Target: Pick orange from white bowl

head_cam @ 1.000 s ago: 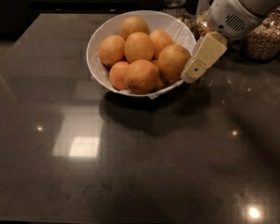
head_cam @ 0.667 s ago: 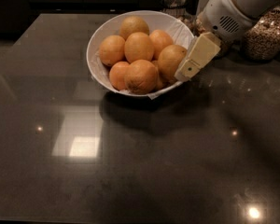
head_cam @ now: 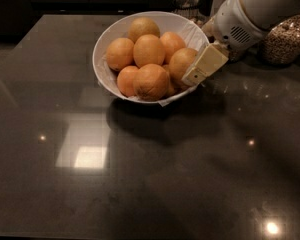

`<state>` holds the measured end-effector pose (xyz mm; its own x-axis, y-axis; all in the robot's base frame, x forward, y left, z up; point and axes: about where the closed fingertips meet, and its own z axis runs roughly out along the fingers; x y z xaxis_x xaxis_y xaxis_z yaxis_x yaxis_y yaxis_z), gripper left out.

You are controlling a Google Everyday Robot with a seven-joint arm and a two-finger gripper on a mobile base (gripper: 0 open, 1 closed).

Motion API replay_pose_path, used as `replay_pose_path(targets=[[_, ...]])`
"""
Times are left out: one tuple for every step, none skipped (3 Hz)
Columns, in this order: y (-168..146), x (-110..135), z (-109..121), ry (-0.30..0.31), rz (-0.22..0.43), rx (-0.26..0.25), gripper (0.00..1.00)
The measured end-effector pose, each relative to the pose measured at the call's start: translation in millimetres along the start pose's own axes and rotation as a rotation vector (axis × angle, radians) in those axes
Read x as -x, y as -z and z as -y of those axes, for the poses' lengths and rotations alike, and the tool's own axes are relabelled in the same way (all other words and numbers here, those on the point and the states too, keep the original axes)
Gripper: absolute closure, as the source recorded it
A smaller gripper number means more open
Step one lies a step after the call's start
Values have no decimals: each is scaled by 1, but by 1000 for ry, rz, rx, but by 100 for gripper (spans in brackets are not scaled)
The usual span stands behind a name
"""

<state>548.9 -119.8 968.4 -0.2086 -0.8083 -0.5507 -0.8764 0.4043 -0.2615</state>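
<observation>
Orange [head_cam: 181, 64], big and dull tan, sits at the right edge of the pile in the white bowl [head_cam: 101, 54], touching the other oranges [head_cam: 149, 49] next to it. End effector [head_cam: 199, 70] is pressed up against that orange's right side at the bowl rim, angled down-left; open or closed, can't tell. Bowl is paper-lined and rests on the dark counter [head_cam: 140, 174]. Glass jar of grains [head_cam: 286, 40] stands behind right, with the white arm [head_cam: 255, 9] partly in front of it.
</observation>
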Motion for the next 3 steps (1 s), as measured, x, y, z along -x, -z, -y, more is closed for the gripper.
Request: replay_pose_path(targets=[[-6, 0, -1, 37, 26, -12, 18], [-20, 1, 2, 80, 40, -16, 18], [-27, 1, 5, 87, 37, -7, 18]])
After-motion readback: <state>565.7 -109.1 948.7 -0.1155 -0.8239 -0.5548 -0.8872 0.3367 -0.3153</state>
